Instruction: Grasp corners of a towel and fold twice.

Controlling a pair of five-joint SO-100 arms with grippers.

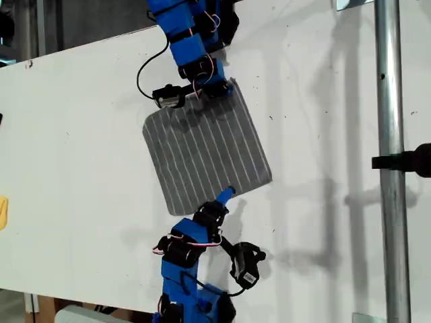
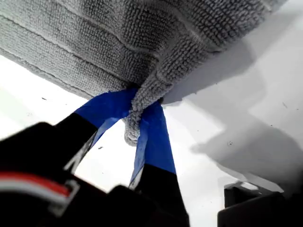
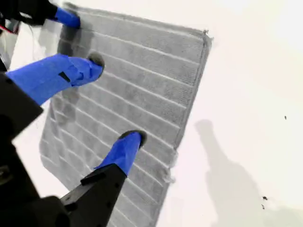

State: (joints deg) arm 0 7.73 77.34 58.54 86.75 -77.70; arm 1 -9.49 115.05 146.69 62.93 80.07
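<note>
Where the white table (image 1: 74, 134) runs across the exterior view, the towel (image 1: 202, 148), grey with thin white stripes, lies near its middle, spread almost flat and turned a little askew. Item, my first gripper (image 1: 219, 91): it reaches in from the exterior view's top and sits at the towel's upper right corner (image 1: 232, 84). In the first wrist view my first gripper (image 2: 137, 113) has its blue jaws drawn narrow on a bunched ridge of the towel (image 2: 118, 42), the pile raised off the table (image 2: 255, 94) there with a shadow beneath. Item, my second gripper (image 1: 225, 196): it comes in from the exterior view's bottom, its blue tip at the towel's lower edge. In the second wrist view my second gripper (image 3: 113, 101) has its jaws spread wide with nothing between them, and both fingertips (image 3: 90, 66) are over the striped towel (image 3: 156, 71); contact with the cloth cannot be told. The same view shows my first gripper (image 3: 66, 18) at the far corner, and another corner (image 3: 206, 34) lying flat on the table (image 3: 246, 94). Item, a metal pole (image 1: 389, 134), running from top to bottom at the exterior view's right and carrying a black clamp (image 1: 407, 160).
</note>
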